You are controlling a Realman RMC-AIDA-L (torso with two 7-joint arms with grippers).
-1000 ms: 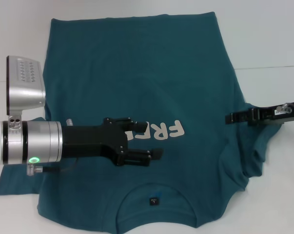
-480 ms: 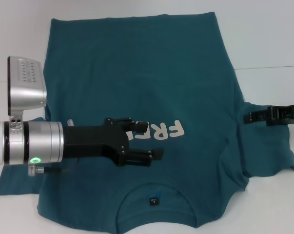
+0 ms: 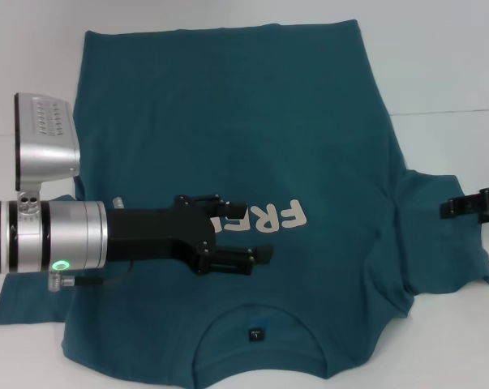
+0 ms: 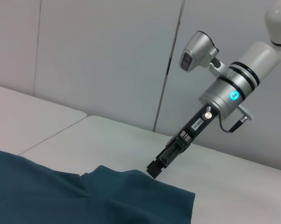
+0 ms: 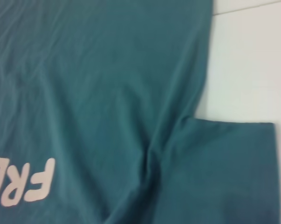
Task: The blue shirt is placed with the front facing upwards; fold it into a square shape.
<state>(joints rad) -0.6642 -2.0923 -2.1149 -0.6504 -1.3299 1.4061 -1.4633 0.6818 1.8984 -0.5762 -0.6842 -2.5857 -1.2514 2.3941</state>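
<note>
A: What changed vs the earlier head frames?

B: The right gripper (image 3: 451,207) pulled back toward the right edge. Before it reached in over the right sleeve; now only its tip shows there. The sleeve lies flatter and spread out where it was bunched. In the left wrist view the right gripper (image 4: 155,169) sits at the sleeve's edge, tip just at the cloth. Can't tell if its fingers are apart or together.

A: Left side?

B: The left gripper (image 3: 256,233) hasn't moved. It hovers over the chest by the lettering, fingers apart, holding nothing.

A: Shirt?

B: The blue shirt (image 3: 228,121) is flat on the white table (image 3: 447,65), front up, collar nearest the robot, hem at the far side. White "FREE!" lettering (image 3: 280,217) is partly hidden by the left gripper. The dark neck label (image 3: 256,333) shows inside the collar. Both sleeves are out to the sides, creases around the right armpit (image 5: 154,144). Not folded yet.
</note>
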